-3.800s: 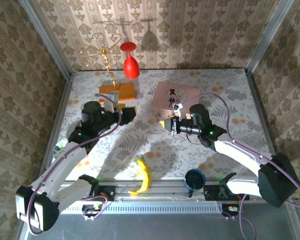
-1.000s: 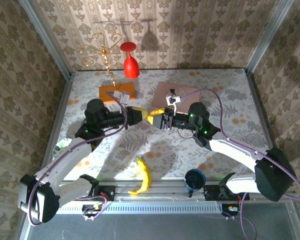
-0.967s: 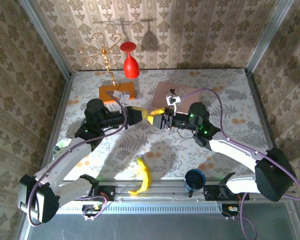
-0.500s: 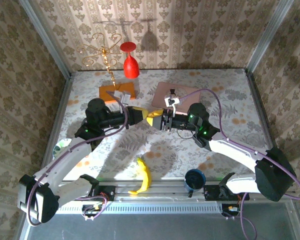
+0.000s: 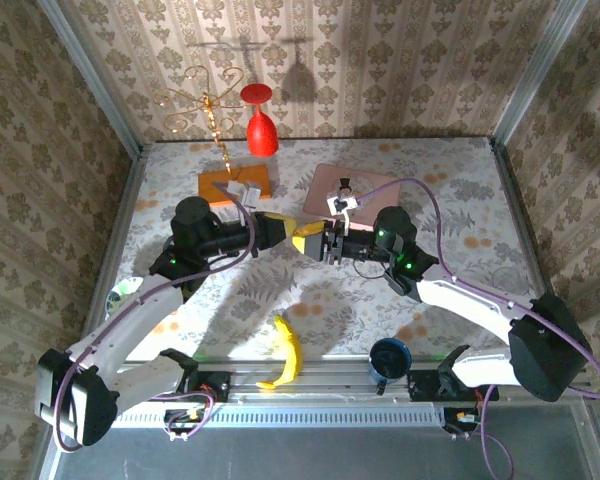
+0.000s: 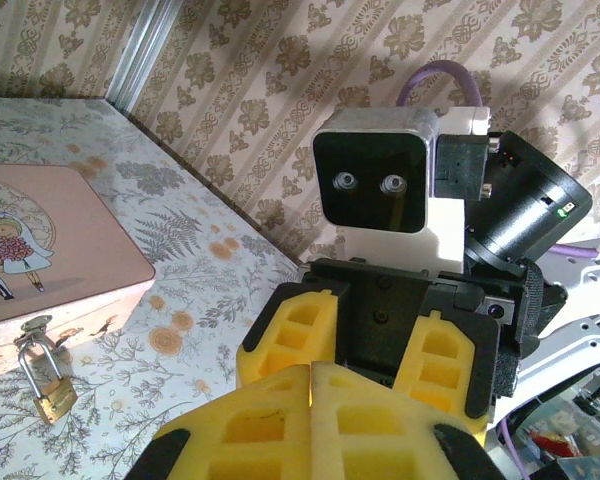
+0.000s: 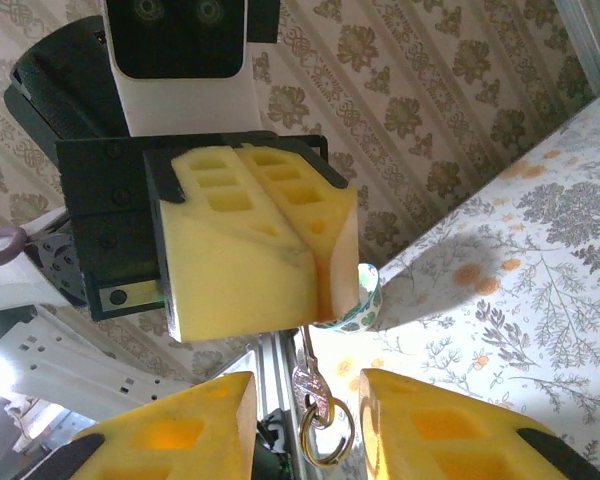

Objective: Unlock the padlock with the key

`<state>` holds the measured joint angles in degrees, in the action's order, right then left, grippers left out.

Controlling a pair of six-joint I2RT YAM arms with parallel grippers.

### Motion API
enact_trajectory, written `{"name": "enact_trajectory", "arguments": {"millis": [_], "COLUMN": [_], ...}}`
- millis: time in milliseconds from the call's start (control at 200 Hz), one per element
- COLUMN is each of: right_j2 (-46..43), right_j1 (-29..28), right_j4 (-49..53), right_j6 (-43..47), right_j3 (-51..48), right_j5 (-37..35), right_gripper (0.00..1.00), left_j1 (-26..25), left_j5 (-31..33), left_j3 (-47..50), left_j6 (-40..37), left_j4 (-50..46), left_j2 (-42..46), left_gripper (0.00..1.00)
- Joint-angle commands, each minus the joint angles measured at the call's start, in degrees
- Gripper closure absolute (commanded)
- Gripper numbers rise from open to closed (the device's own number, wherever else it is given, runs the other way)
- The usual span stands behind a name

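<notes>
Claws meet nose to nose in the top view, left claw [image 5: 286, 228] against right claw [image 5: 308, 241]. A few seconds earlier they stood well apart, the right one just in front of the pink box [image 5: 365, 180]. Over the last half second they barely shift.

The right wrist view adds what the overhead one cannot resolve. The left claw [image 7: 280, 225] is pinched tight on the key [image 7: 302, 362], which dangles below it. The key's ring [image 7: 320, 432] hangs between the spread fingers [image 7: 195, 425] of the right claw [image 7: 308, 395].

The left wrist view shows the left claw [image 6: 311, 375] closed and the right claw [image 6: 368, 345] wide ahead of it. Low to their left, the padlock [image 6: 44, 385] hangs from the box's hasp [image 6: 30, 328], shackle closed.
</notes>
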<state>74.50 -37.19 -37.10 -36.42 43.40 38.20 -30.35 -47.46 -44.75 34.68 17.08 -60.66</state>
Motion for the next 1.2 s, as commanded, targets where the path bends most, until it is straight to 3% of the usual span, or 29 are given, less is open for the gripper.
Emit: {"name": "enact_trajectory", "arguments": {"millis": [0,110,490,680,845,880,970,1010,1116,1196], "right_j2": [0.88,1.02,-0.83,-2.76,-4.85,-5.34,-6.40,-6.82,-8.02,-9.32], "right_j1": [-0.58,-0.69,-0.69,-0.69,-0.52,-0.43,0.24,0.64,1.95,3.78], "right_j4": [-0.95,-1.04,0.78,2.32,7.56,9.09,10.23,11.50,16.82,19.28], "right_j6": [0.04,-0.05,1.09,1.79,1.80,1.56,1.20,0.92,0.33,-1.38], "right_j3": [1.34,1.38,0.03,-1.24,-2.28,-2.50,-3.44,-3.42,-3.21,-4.26], "right_j5": [1.36,1.20,-1.10,-3.24,-10.48,-12.59,-13.60,-13.87,-16.32,-17.94], "right_gripper": [0.68,0.72,1.00,1.00,1.00,1.00,1.00,1.00,1.00,1.00], "left_j1": [-0.33,-0.33,0.11,1.13,1.96,1.96,2.05,2.05,2.05,1.96], "left_j5": [0.24,0.31,0.96,2.33,3.92,4.40,5.89,6.72,10.30,16.45], "left_j3": [-1.39,-1.22,-0.71,0.17,0.98,0.98,0.81,0.72,0.38,0.28], "left_j6": [-0.49,-0.31,0.13,1.80,3.99,4.23,4.52,4.50,4.14,2.95], "left_j4": [1.39,1.72,2.17,3.75,6.31,6.39,6.15,5.85,3.99,1.42], "left_j2": [0.46,0.37,0.63,0.81,0.90,0.99,1.12,1.24,1.81,2.68], "left_gripper": [1.00,1.00,1.00,1.00,1.00,0.86,0.23,0.02,0.00,0.00]}}
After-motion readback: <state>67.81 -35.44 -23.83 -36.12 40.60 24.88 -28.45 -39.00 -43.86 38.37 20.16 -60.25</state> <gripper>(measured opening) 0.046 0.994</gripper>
